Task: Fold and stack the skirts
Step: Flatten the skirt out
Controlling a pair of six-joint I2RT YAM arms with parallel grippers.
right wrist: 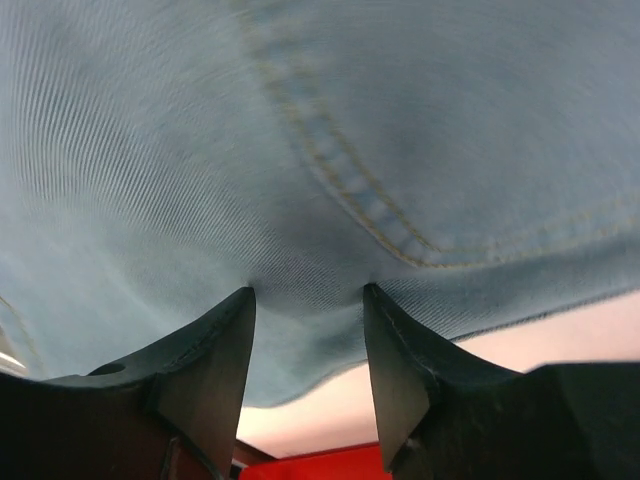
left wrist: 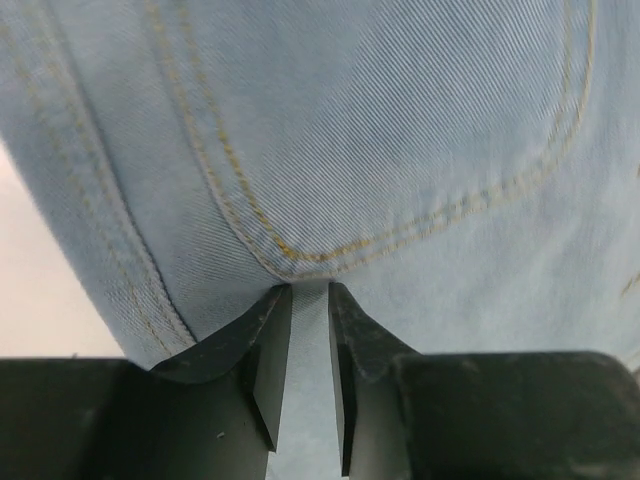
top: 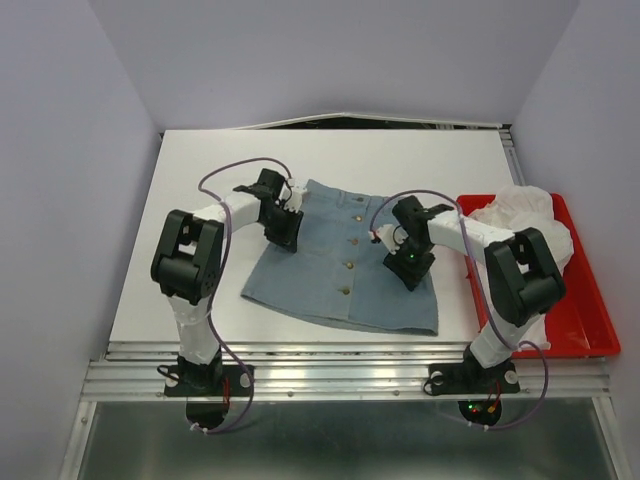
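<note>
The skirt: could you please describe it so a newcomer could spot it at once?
On the white table, just left of the red tray, the denim skirt lies spread flat. It is light blue with buttons down its middle, unlike the crumpled white cloth in the tray.

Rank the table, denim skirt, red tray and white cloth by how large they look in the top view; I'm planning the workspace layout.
1. table
2. denim skirt and red tray: too alike to separate
3. white cloth, bunched in the tray
</note>
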